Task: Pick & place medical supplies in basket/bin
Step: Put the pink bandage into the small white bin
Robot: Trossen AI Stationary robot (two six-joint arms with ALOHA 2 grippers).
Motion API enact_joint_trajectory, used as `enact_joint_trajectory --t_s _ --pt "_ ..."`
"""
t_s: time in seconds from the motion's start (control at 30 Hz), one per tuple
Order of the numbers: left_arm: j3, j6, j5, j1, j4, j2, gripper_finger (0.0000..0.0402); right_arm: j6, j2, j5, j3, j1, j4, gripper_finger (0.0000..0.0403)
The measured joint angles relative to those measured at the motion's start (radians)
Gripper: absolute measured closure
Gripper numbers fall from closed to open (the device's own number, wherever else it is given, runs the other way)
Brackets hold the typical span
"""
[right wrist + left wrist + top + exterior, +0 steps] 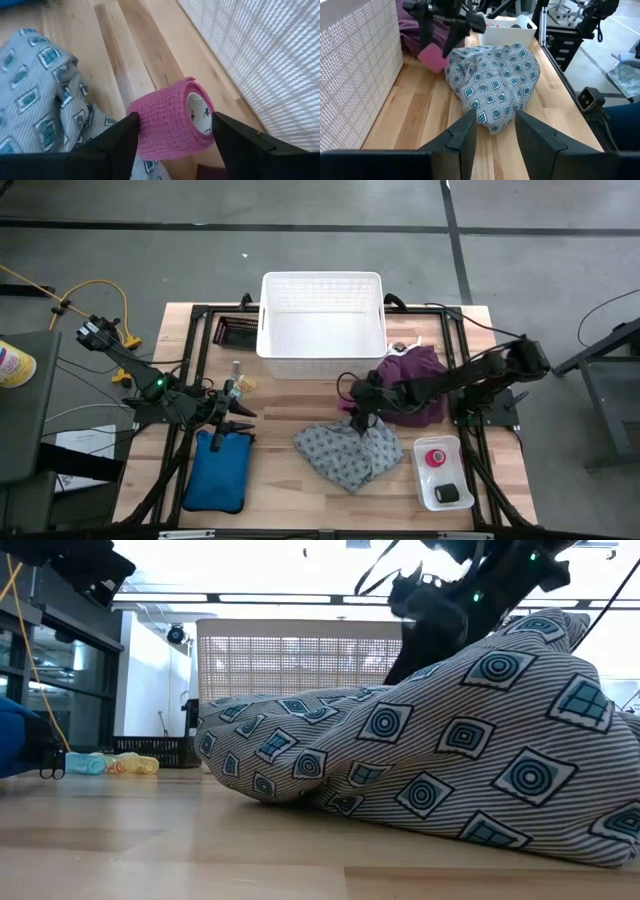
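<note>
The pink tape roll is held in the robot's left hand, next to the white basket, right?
Not quite. The right hand holds the pink tape roll, next to the white basket, as the right wrist view shows. The left hand is open and empty.

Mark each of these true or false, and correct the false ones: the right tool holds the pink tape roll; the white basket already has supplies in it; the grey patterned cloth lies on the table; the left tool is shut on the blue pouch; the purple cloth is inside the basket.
1. The right tool holds the pink tape roll. True: the roll sits clamped between its fingers.
2. The white basket already has supplies in it. False: the high view shows nothing in it.
3. The grey patterned cloth lies on the table. True.
4. The left tool is shut on the blue pouch. False: its fingers are apart and hold nothing.
5. The purple cloth is inside the basket. False: it lies on the table beside the basket.
</note>
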Motion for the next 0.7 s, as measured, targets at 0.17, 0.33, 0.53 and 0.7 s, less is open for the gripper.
enact_joint_trajectory --t_s 0.17,0.33,0.53,0.7 --pt "0.0 0.0 0.0 0.0 0.004 0.0 0.0273 -0.024 -0.08 0.001 0.001 0.0 -0.021 0.0169" --pt "0.0 0.0 0.0 0.0 0.005 0.0 0.0273 -0.082 -0.17 0.002 0.001 0.035 -0.106 0.0169" --pt "0.0 0.0 0.0 0.0 0.011 0.0 0.0273 -0.118 -0.256 0.003 0.002 0.121 -0.153 0.0169" --pt "0.0 0.0 0.0 0.0 0.01 0.0 0.0273 -0.095 -0.315 0.032 0.001 0.212 -0.255 0.0169"
